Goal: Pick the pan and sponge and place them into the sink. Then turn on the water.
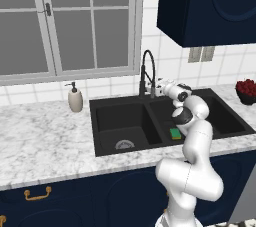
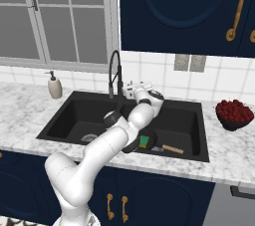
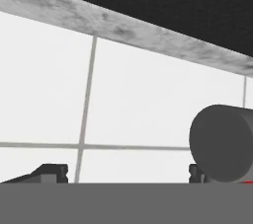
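Note:
The black double-basin sink [image 1: 102, 105] [image 2: 69, 103] is set in the marble counter. In its right basin lies the pan [image 2: 154, 144], wooden handle [image 2: 173, 149] pointing right, with the green sponge [image 1: 175, 133] [image 2: 144, 141] on it. In the left base view my arm hides most of the pan. My gripper [image 1: 156, 90] [image 2: 128, 89] [image 3: 123, 173] hovers at the back rim beside the base of the black arched faucet [image 1: 146, 68] [image 2: 115, 70]. It is open and holds nothing. In the hand view a grey cylinder [image 3: 222, 144] sits close to the right fingertip [image 3: 197, 172], against white wall tiles.
A soap bottle [image 1: 75, 98] [image 2: 55, 86] stands on the counter left of the sink. A dark bowl of red fruit [image 1: 246, 90] [image 2: 233, 113] sits at the right. A navy wall cabinet [image 1: 210, 6] hangs above the right basin. The window [image 1: 70, 21] is behind the faucet.

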